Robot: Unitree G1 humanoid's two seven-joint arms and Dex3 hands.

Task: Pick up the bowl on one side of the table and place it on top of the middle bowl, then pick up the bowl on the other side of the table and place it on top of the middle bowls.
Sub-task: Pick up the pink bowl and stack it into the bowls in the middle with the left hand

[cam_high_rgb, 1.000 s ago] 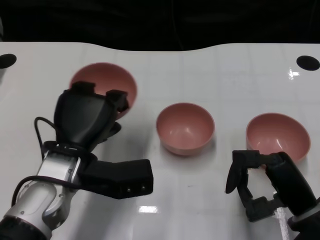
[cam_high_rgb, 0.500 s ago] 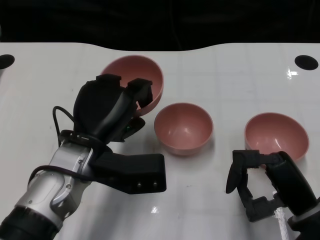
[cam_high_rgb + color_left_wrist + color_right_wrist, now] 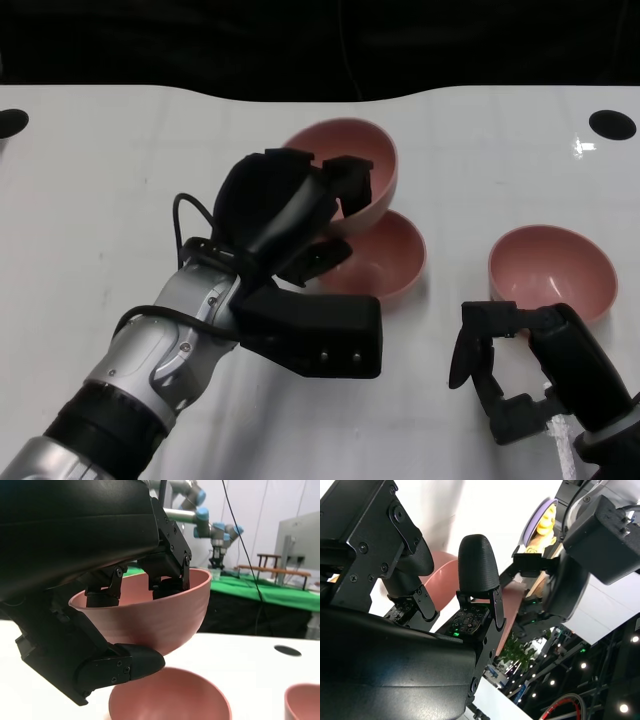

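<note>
So the left robot hand (image 3: 290, 205) has one pink bowl (image 3: 350, 165) pinched by the rim, fingers hooked over the inside wall and thumb under the outside. You can see that grip really well in the left wrist view: the held bowl (image 3: 150, 610) is up in the air, tilted a bit, right above the middle bowl (image 3: 170, 700) and not touching it as far as I can tell. From the head view it overlaps the far-left part of the middle bowl (image 3: 385, 255), which sits on the white tabletop (image 3: 120, 190).

The third bowl (image 3: 552, 268) is off to the right, well apart from the other two. The right robot hand (image 3: 500, 365) rests just beside its near edge, fingers nearly shut, holding nothing.
</note>
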